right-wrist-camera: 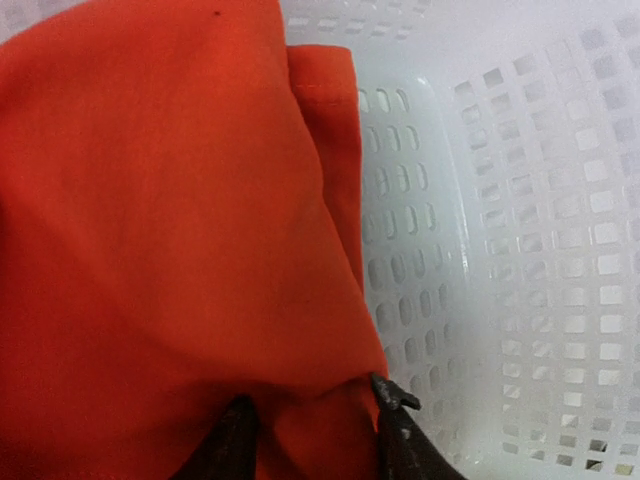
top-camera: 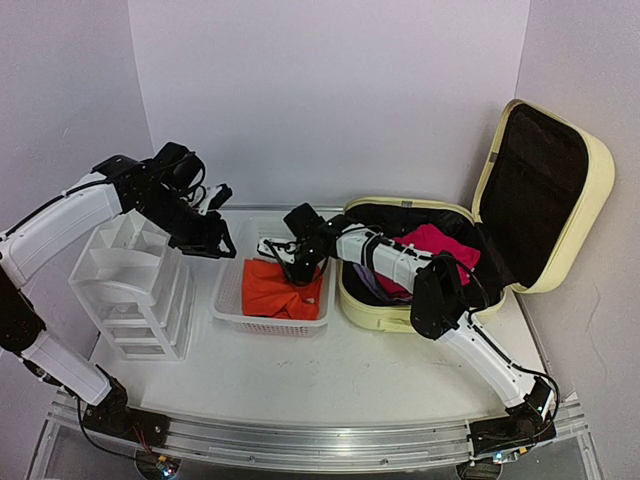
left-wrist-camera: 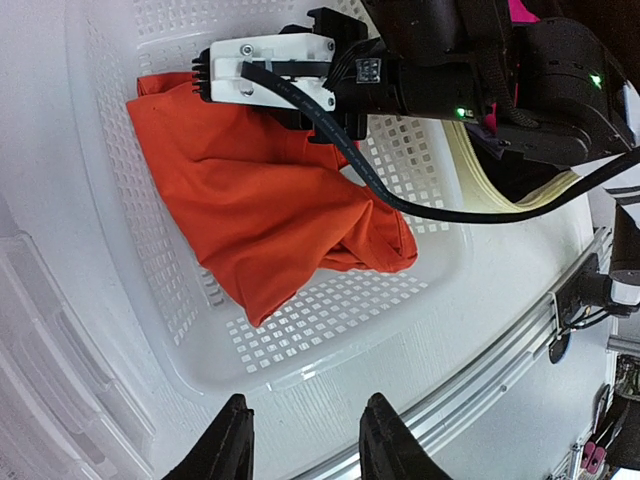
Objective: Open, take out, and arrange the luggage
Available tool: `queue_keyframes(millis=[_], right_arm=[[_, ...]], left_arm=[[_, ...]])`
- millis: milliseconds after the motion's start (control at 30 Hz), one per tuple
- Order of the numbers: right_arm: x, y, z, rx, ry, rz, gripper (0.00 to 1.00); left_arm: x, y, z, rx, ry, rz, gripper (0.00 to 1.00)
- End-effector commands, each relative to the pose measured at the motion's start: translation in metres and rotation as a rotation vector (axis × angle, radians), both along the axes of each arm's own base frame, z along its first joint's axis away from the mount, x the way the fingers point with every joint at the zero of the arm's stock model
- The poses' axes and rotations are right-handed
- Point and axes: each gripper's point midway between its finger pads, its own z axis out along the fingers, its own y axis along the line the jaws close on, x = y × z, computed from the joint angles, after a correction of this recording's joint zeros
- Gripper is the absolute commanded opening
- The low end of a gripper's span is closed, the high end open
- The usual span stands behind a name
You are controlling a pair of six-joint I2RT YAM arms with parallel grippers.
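- Luggage [top-camera: 372,313] sits on the right side of the tabletop [top-camera: 330,375] and is open. Its lid [top-camera: 545,190] stands up at the back right, black lining facing in.
- In the lower half there are pink clothes [top-camera: 440,243], w/ smth lilac showing under the right arm. Can't make out more in there.
- White basket [top-camera: 228,290] is mid-tabletop, just left of the luggage. Whether they touch, can't tell.
- Orange cloth [top-camera: 280,290] lies crumpled in the basket, covering a good part of its floor. White mesh is bare around it on the left & near sides.
- Right arm reaches across the luggage & over the basket's right rim.
- Right pincer [right-wrist-camera: 315,435] is spread, both tips down on the orange cloth w/ a fold bunched between them.
- Left pincer [left-wrist-camera: 305,445] hangs above the basket's left side. It is spread, nothing in it, and well apart from the cloth.
- In the left wrist view, the white block on the right arm's wrist sits over one edge of the cloth.
- White drawer unit [top-camera: 135,290] is at far left, close beside the basket, under the left arm.
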Motion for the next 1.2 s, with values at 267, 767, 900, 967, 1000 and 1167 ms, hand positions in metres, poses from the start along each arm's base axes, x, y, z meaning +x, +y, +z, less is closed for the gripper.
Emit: queue_keyframes(millis=[267,767,900,967,1000,1167], right_arm=[[0.057,-0.001,0.054,0.048,-0.288,-0.044,0.00],[0.099,-0.009,0.108,0.163,-0.456,-0.094,0.00],[0.094,-0.004,0.101,0.179,-0.430,-0.050,0.20],[0.090,-0.005,0.095,0.169,-0.410,-0.037,0.25],[0.092,-0.007,0.093,0.165,-0.411,-0.051,0.24],[0.097,-0.017,0.114,0.174,-0.435,-0.133,0.73]], left_arm=[[-0.013,0.004,0.007,0.017,-0.031,-0.035,0.38],[-0.021,-0.018,-0.026,0.091,0.022,-0.091,0.44],[-0.025,-0.019,-0.025,0.080,0.029,-0.100,0.46],[-0.023,-0.019,-0.024,0.080,0.023,-0.096,0.46],[-0.021,-0.019,-0.023,0.081,0.019,-0.092,0.46],[-0.017,-0.020,-0.019,0.079,0.008,-0.070,0.48]])
